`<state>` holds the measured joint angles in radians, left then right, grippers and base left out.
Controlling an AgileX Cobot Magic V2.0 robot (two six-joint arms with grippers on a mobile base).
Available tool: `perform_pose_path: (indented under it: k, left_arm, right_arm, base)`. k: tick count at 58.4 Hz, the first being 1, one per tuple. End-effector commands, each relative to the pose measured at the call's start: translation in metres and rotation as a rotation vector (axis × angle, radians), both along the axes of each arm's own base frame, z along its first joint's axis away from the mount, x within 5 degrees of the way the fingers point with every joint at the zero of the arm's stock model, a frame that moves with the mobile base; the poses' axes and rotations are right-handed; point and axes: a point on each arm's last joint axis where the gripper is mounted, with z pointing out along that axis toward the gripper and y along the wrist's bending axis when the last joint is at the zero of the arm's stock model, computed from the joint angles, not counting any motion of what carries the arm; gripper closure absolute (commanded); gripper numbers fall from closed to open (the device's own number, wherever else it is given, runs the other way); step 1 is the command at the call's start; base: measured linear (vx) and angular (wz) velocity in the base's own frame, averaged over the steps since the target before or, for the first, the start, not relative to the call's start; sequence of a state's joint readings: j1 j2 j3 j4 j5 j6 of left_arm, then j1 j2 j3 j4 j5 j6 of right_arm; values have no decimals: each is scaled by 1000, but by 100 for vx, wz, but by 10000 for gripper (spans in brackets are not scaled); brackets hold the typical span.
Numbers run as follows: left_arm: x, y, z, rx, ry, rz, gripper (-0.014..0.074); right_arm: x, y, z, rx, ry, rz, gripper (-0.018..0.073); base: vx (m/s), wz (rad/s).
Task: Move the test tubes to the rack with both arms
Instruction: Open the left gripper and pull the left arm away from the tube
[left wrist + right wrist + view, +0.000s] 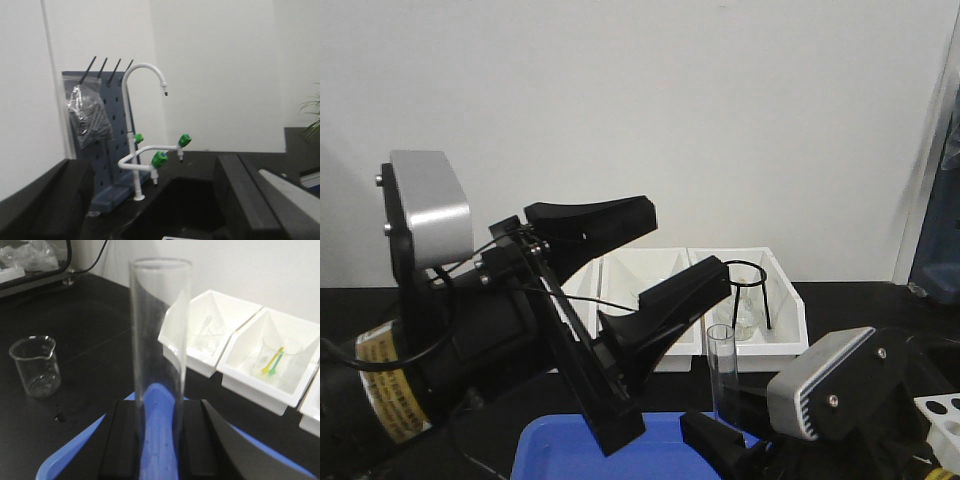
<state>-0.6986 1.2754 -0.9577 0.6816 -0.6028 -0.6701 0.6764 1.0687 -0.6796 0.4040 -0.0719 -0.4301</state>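
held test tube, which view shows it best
Right wrist view: the test tube stands upright, close up, in the right tool. The front view shows it small; the left wrist view shows none of it.

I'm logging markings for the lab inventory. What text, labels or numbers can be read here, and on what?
Yellow label on the left arm: print too blurred to read.
Beaker: no markings legible.
Nothing else carries readable text.
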Motion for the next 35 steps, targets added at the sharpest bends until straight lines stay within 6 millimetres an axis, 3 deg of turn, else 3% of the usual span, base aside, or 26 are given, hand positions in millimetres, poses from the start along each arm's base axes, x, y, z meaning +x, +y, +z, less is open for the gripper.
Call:
perform_pose_path:
  k: [1,15,35]
  left_arm:
    - [-8,14,23,-26,8,76,4]
    - [-10,35,23,85,104,240,4]
    - [-12,42,23,140,109,294,4]
  right_arm:
    - [6,-7,27,95,-158,-70,566]
    - [29,-48,28,103,-161,-284,566]
    - [46,-121,31,12,-214,-598,566]
  base:
    - [0,0]
    - [0,0]
    - [0,0]
